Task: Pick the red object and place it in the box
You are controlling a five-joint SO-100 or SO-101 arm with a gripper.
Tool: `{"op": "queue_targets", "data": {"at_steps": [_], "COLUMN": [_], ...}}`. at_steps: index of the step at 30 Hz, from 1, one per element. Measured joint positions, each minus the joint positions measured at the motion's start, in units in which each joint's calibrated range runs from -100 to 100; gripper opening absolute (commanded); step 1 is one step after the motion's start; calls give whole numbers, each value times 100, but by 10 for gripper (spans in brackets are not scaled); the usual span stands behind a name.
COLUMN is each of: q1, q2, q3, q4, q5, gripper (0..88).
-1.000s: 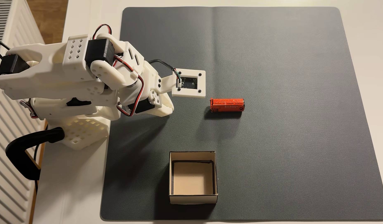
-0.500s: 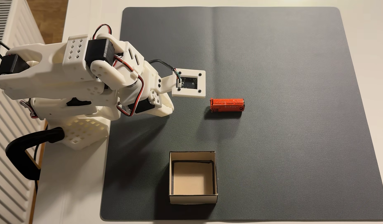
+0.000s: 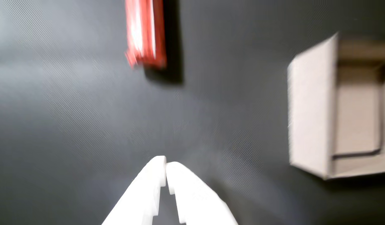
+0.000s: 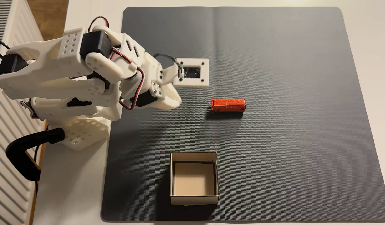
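The red object (image 4: 228, 105) is a short orange-red cylinder lying on its side on the dark mat, near the mat's middle. In the wrist view the red object (image 3: 145, 32) is blurred at the top, well ahead of my fingertips. The box (image 4: 194, 177) stands open-topped near the mat's front edge, with nothing on its tan floor; the wrist view has the box (image 3: 311, 106) at the right. My white gripper (image 3: 166, 165) is shut, tips touching, holding nothing. In the fixed view the gripper (image 4: 176, 100) hangs left of the red object, apart from it.
A dark grey mat (image 4: 284, 151) covers most of the white table. The arm's base and a black clamp (image 4: 25, 149) sit at the left edge, beside a white radiator (image 4: 5, 129). A white camera mount (image 4: 191, 72) juts out from the wrist.
The arm has started moving: wrist, camera mount and gripper shifted up and slightly right in the fixed view. The red object and box have not moved.
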Motion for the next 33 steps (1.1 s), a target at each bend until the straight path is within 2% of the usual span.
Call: {"op": "queue_targets", "data": {"at_steps": [10, 16, 23, 25, 33], "q1": [0, -7, -67, -252, -527], "q2": [-9, 0, 466, 699, 1984], "q3": [-338, -338, 301, 438, 547], "q4": [-322, -1296, -2426, -2739, -4087], "q5": [0, -22, -38, -59, -475], "gripper": [12, 23, 235, 271, 288]}}
